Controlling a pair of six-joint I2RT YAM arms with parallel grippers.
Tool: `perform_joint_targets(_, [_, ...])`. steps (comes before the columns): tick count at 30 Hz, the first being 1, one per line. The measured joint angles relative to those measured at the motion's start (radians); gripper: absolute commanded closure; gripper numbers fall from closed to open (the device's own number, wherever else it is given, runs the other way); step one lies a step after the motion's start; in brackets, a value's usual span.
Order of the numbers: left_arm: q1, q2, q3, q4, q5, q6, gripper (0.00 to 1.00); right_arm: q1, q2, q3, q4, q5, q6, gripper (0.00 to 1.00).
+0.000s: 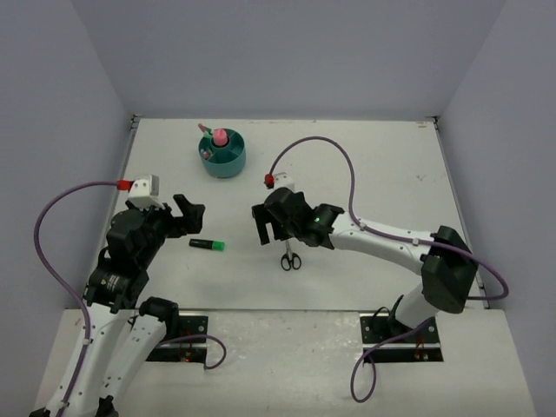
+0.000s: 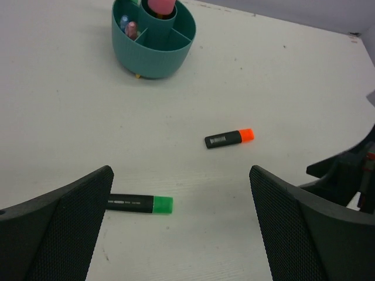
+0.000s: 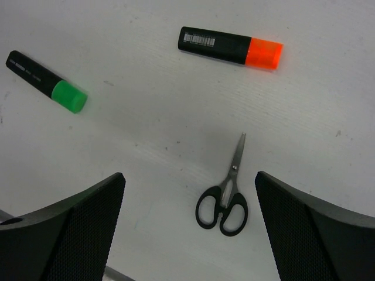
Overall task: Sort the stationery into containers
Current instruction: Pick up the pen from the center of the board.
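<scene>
**Stationery sort: stock at this moment**

**Container:** one round teal organiser (image 1: 223, 156), standing upright at the far left-centre of the table (image 1: 365, 165), well apart from both arms

**Filed, as far as can be seen:**
- pink tube (image 2: 159, 6), upright in the centre well
- blue and pink markers (image 2: 128, 26), tips showing in one outer compartment on the left side in the left wrist view
- one pale-green item rising at the far rim; its compartment cannot be told
- thin white pens: not made out in any view
- the two outer compartments facing the left wrist camera show nothing inside

**Loose on the table, all lying flat:**
- green-capped highlighter (image 1: 208, 244), just beside the left claw
- orange-capped highlighter (image 3: 230, 47), between the two arms, apart from the green one; hidden under the right arm in the top view
- black-handled scissors (image 3: 225, 193), blades closed, directly beneath the right claw

**Claws:**
- left gripper (image 1: 193, 219): released, jaws spread wide, nothing between them, hovering over the green-capped highlighter
- right gripper (image 1: 259, 228): released, jaws wide, empty, poised above the scissors

**Judgement:** the sort looks largely done; three items remain to go into the organiser, and neither is yet grasped
</scene>
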Motion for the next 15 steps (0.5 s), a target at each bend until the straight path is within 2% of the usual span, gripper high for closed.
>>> perform_joint_targets(4, [0.000,0.010,0.000,0.011,0.035,0.003,0.00,-0.028,0.081,0.071,-0.069,0.018,0.056,0.01])
perform_joint_targets(10, [0.000,0.105,-0.002,0.017,0.094,0.021,0.00,-0.074,0.187,0.203,-0.147,0.062,0.153,0.01])
perform_joint_targets(15, [0.000,0.121,-0.008,0.021,0.111,0.026,0.00,-0.171,0.208,0.220,-0.189,0.028,0.266,0.01])
